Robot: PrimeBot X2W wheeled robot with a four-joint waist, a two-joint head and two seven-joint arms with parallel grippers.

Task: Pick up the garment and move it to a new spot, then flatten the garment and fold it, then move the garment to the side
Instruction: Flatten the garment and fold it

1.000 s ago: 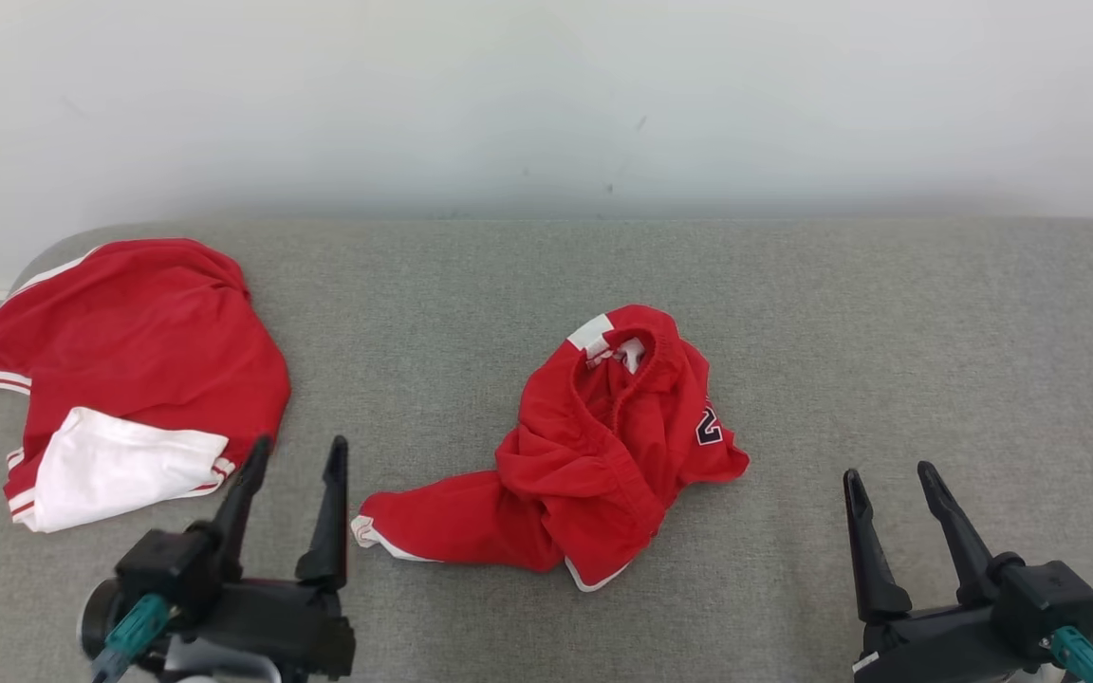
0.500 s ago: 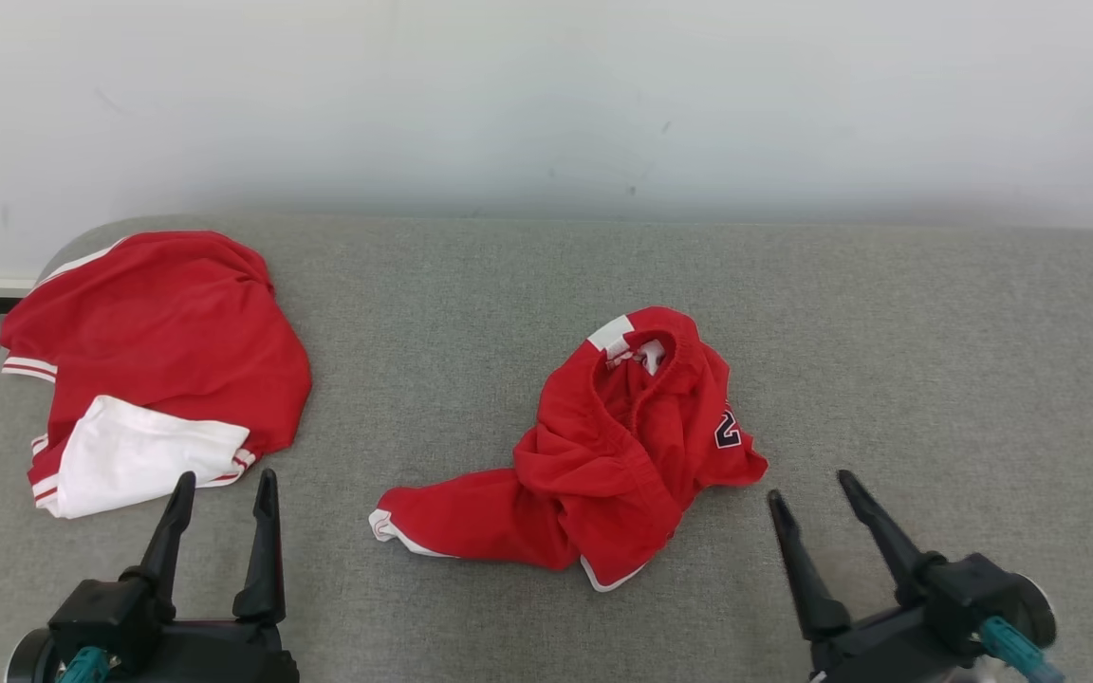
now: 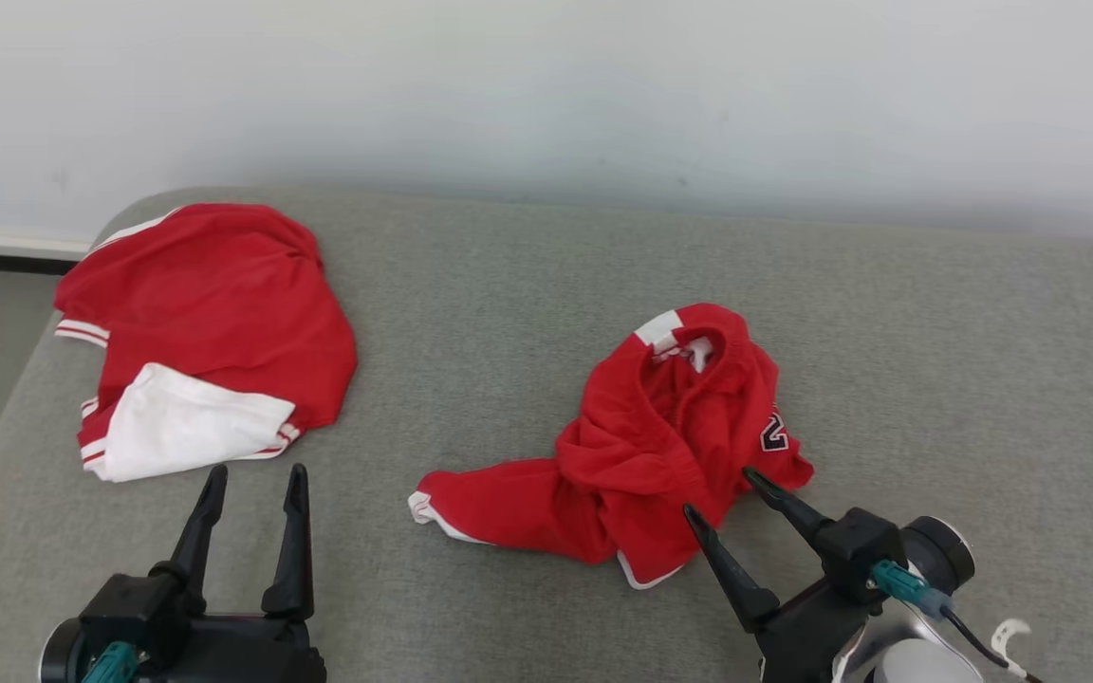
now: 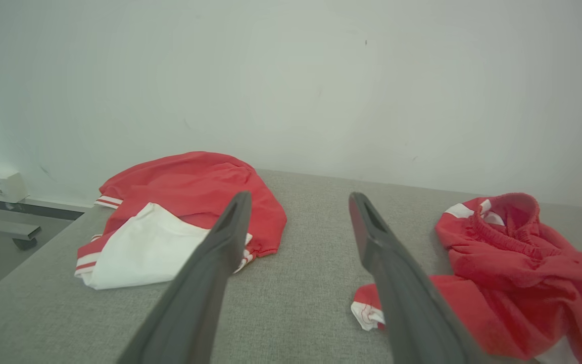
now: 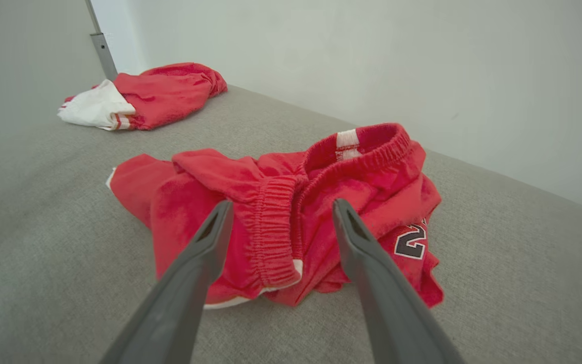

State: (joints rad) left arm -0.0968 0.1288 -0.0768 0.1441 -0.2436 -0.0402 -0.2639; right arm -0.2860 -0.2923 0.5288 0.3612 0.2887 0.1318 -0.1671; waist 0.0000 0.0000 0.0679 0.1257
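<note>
A folded red-and-white garment (image 3: 205, 332) lies at eleven o'clock of your left gripper (image 3: 257, 470), jaws apart, body cut off below. The crumpled red shorts (image 3: 660, 446), number patch half buried, sit at eleven o'clock of your right gripper (image 3: 719, 491), jaws spread, tips near the hem.

Grey surface (image 3: 527, 285), red shorts (image 3: 641, 455), red-white garment (image 3: 214, 323)

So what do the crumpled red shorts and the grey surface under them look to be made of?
Shorts: soft matte knit, likely cotton or fleece; fuzzy nap and gathered elastic waistband show. Grey surface: matte woven fabric, upholstery-like, judging by its fine heathered texture.
</note>
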